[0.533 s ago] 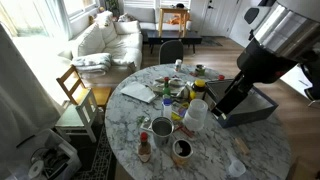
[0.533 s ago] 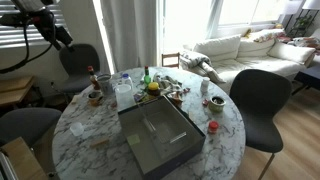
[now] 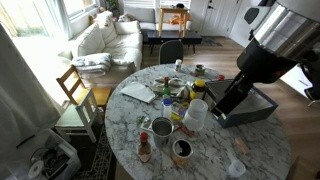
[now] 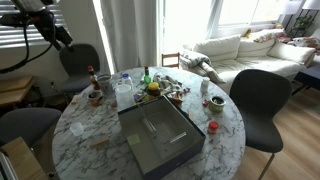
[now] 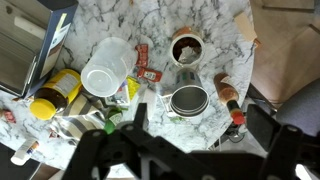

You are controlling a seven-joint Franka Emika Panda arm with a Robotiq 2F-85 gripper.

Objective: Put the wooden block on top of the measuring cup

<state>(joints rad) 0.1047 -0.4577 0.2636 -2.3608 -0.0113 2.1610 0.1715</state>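
On the round marble table (image 3: 125,112) there was one wooden block (image 3: 241,144) and one measuring cup (image 3: 237,168), both near the rim in an exterior view, the block just beyond the cup and apart from it. The block showed as a small tan sliver that seemed to lie flat, and its long axis ran diagonally in the wrist view. There were two mugs, a grey metal mug (image 5: 188,99) and a dark mug (image 5: 186,47). There was also one white tumbler (image 5: 105,68), one sauce bottle (image 5: 230,97) and one yellow container (image 5: 55,95). One grey tray (image 3: 255,108) sat beside the arm. In the wrist view the gripper (image 5: 200,120) hung above the grey metal mug, its fingers (image 5: 138,118) spread apart with nothing between them.
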